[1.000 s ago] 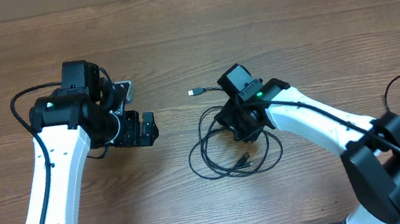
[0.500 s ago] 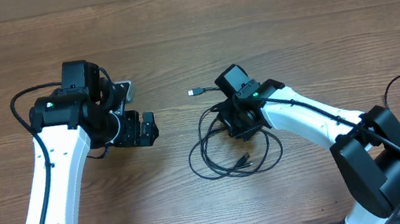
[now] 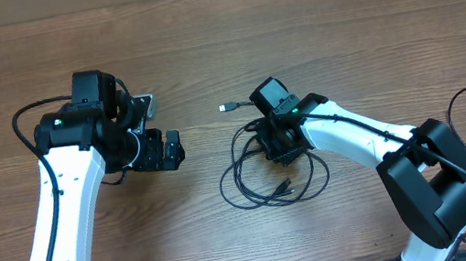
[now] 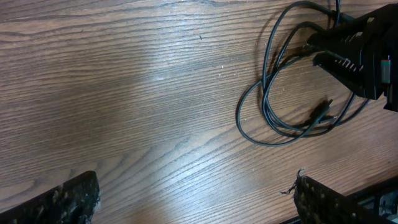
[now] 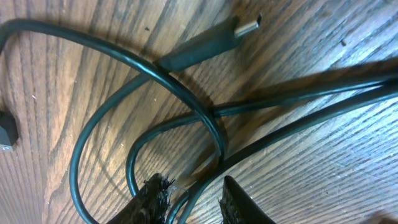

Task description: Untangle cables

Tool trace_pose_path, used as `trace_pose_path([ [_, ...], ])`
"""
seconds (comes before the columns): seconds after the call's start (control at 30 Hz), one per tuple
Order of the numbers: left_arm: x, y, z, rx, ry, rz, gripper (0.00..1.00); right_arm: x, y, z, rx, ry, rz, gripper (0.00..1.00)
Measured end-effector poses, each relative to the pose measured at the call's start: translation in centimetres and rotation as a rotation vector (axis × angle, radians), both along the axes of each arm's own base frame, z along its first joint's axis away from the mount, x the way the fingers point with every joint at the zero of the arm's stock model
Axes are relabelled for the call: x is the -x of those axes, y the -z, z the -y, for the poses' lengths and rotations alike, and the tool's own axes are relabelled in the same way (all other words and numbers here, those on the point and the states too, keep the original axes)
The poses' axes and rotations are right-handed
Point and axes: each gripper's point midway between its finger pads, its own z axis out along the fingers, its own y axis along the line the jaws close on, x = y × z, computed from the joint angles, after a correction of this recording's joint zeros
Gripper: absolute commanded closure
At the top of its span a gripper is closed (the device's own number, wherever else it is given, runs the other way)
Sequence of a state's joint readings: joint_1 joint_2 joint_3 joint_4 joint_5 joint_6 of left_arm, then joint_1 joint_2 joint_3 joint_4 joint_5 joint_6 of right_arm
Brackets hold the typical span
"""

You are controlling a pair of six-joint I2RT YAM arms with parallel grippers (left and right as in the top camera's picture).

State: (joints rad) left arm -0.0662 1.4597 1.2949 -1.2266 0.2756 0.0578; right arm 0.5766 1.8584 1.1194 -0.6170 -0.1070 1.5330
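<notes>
Cables [image 3: 270, 179]: loose overlapping loops, flat on the desk [image 3: 337, 22], centre-right, directly under the right pincer [image 5: 193, 202]. Its fingers [image 5: 154, 198] stand a narrow gap apart with strands running between them; actual clamping cannot be confirmed. Left pincer [image 4: 199, 198]: spread wide, empty, well apart from the loops. Counted: one plug tip [image 3: 230, 107] outside the loops, two plug tips [image 3: 285, 184] inside. The cords overlap too much to count.
</notes>
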Motion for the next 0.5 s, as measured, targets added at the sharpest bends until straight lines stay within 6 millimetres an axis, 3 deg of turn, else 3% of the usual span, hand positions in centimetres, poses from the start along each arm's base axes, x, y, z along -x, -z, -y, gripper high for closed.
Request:
trace_pose_path([
  [0.4, 0.00, 0.00, 0.00, 0.000, 0.000, 0.000, 0.00, 0.22, 0.30, 0.15, 0.018, 0.000, -0.006, 0.73],
  [0.5, 0.00, 0.00, 0.00, 0.000, 0.000, 0.000, 0.00, 0.31, 0.86, 0.06, 0.030, -0.003, -0.011, 0.82],
])
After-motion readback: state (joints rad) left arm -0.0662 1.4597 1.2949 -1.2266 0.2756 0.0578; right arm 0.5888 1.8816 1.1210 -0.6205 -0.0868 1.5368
